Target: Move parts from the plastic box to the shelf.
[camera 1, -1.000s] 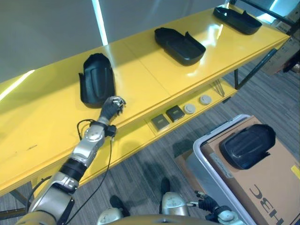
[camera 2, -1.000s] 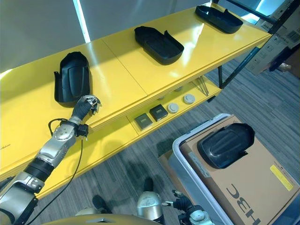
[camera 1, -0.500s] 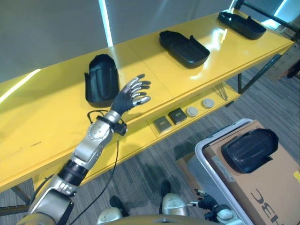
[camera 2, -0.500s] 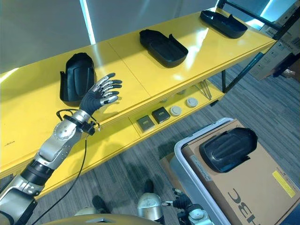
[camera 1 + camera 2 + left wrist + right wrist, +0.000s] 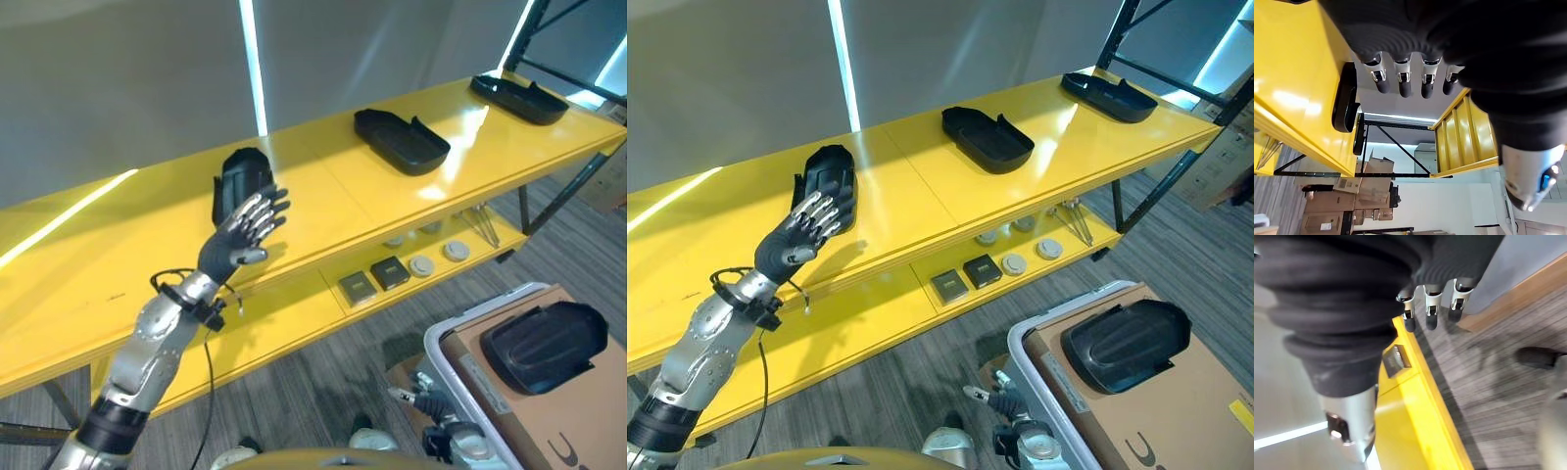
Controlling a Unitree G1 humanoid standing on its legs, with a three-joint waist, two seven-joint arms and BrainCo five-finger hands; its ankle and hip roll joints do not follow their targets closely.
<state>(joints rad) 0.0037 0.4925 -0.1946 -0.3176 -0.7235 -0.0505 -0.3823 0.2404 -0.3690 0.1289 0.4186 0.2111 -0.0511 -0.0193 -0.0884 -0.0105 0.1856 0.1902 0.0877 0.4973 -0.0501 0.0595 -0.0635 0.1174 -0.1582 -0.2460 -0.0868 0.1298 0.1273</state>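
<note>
Left hand (image 5: 242, 231), fingers spread and empty, hovers by a black part (image 5: 827, 185) on the shelf (image 5: 323, 186); next: reach for part (image 5: 542, 345) in plastic box (image 5: 460, 364).

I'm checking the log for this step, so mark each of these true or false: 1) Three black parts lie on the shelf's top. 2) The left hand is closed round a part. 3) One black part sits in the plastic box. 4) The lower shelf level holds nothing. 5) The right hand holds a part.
1) True: one part behind the left hand, a middle part and a far part lie on the yellow shelf.
2) False: the left hand is open, fingers spread, holding nothing.
3) True: a boxed part rests on cardboard in the plastic box.
4) False: small square and round items lie there.
5) False: the right hand hangs over the floor, fingers straight, holding nothing.
</note>
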